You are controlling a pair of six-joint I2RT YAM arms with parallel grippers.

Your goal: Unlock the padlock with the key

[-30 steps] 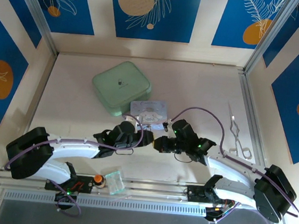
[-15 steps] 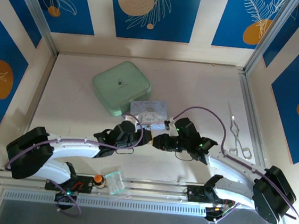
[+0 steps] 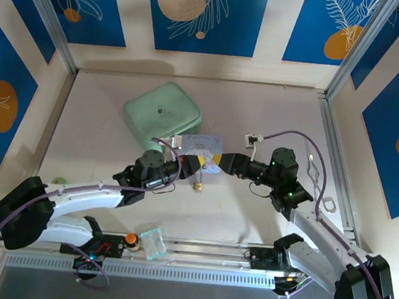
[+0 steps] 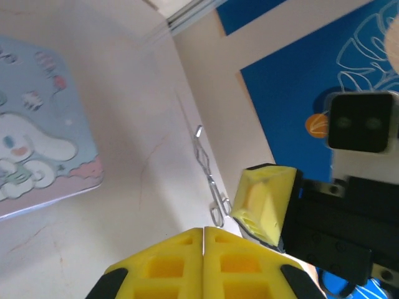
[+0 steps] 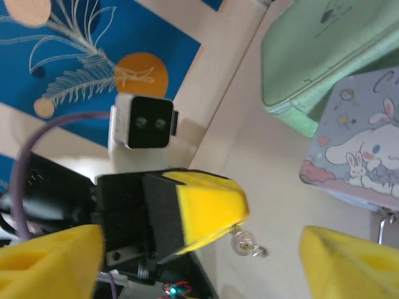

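Note:
My left gripper (image 3: 195,165) is shut on the key (image 5: 242,241). The key's round silver head and a small ring stick out below the yellow fingertips (image 5: 212,205). In the left wrist view the left gripper (image 4: 204,249) has its jaws pressed together and the key is hidden. A small brass padlock (image 3: 198,187) lies on the table just in front of the cartoon tin (image 3: 201,148), below the left gripper. My right gripper (image 3: 229,164) faces the left one from the right, open and holding nothing. Its fingers (image 5: 349,265) stand wide apart.
A mint green case (image 3: 162,115) sits behind the tin. Silver tongs (image 3: 317,180) lie on the table at the right, and the same tongs (image 4: 209,177) show past the left fingers. A clear plastic cup (image 3: 153,242) and an orange knob (image 3: 131,239) sit at the near rail.
The two grippers, close together a second ago, are still close together. The right arm drew back to the right and rose; the left gripper shifted towards the tin. The brass padlock now shows on the table.

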